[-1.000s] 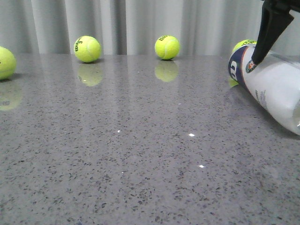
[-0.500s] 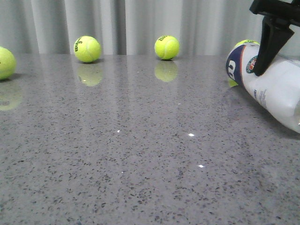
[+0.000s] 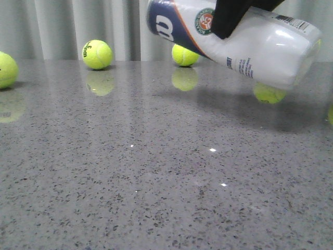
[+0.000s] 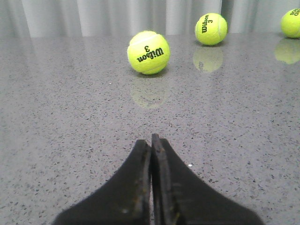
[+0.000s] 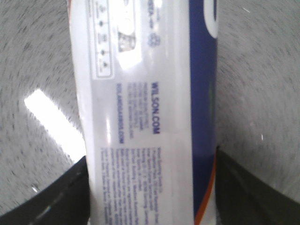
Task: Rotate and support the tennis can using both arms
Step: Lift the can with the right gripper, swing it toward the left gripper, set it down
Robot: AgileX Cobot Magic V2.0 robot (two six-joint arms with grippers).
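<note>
The tennis can (image 3: 244, 44) hangs in the air above the table, lying nearly level, its navy Wilson end to the left and slightly higher. My right gripper (image 3: 229, 18) comes down from above and is shut on the can's middle; one black finger crosses its front beside the round Roland Garros logo. In the right wrist view the can (image 5: 145, 112) fills the gap between both fingers (image 5: 51, 197). My left gripper (image 4: 151, 140) is shut and empty, low over the table, out of the front view, far from the can.
Yellow-green tennis balls lie along the back by the curtain (image 3: 97, 54) (image 3: 185, 52), one at the left edge (image 3: 6, 69), one under the can (image 3: 269, 94). The left wrist view shows balls ahead (image 4: 148, 52) (image 4: 210, 28). Grey speckled table (image 3: 130, 172).
The right gripper has lifted the can off the table at the right and carried it up and left, turning it from a steep slant to nearly level. The ball behind it now shows.
</note>
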